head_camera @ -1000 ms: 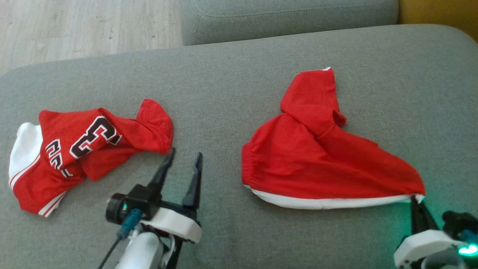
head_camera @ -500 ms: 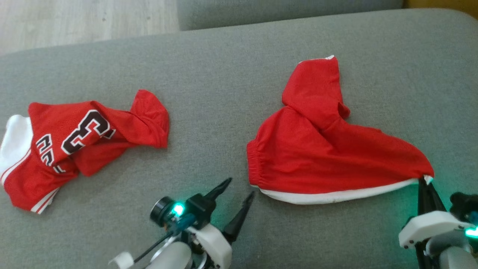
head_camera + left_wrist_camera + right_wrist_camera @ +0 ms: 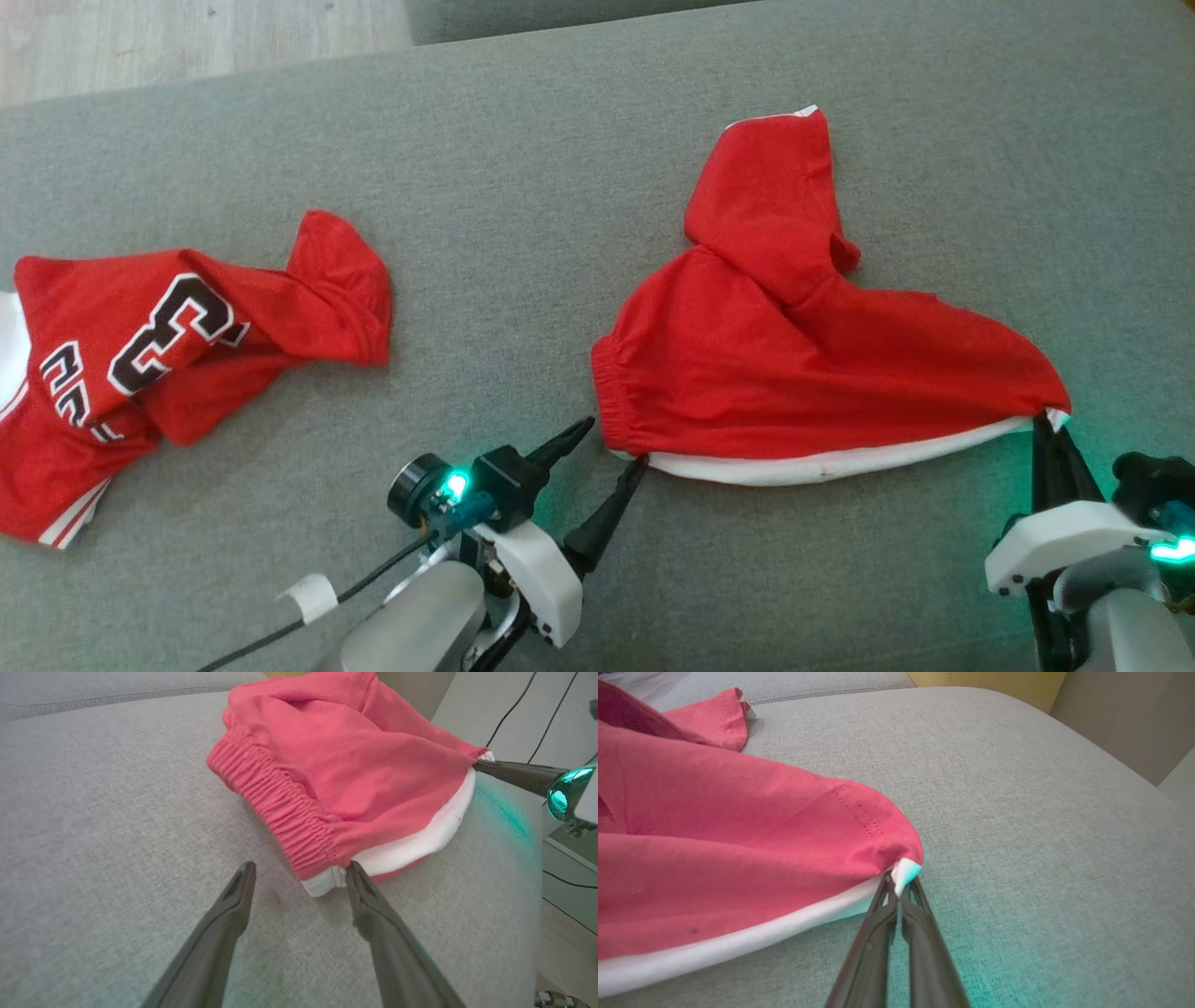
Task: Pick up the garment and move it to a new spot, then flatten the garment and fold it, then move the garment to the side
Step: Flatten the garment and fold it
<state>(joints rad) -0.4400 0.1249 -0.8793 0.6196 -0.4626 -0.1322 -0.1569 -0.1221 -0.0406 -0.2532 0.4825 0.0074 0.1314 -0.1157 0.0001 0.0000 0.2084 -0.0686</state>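
Find the red garment (image 3: 803, 373) spread on the grey sofa seat (image 3: 560, 187), right of centre, well apart from the numbered jersey (image 3: 168, 345) at the left. Note the right hand (image 3: 1044, 425) pinched shut on the near right corner, with white lining poking past the tips. Note the left hand (image 3: 615, 442) wide open and low over the seat, with one finger (image 3: 373, 914) touching the white near left corner (image 3: 322, 884) under the elastic waistband (image 3: 275, 807). Judge this as lining up a second corner hold for flattening. Slide in a little further to bring both layers between the fingers, then close firmly. Draw the corners apart gently, low to the seat. Avoid pinching sofa fabric or the white layer alone.
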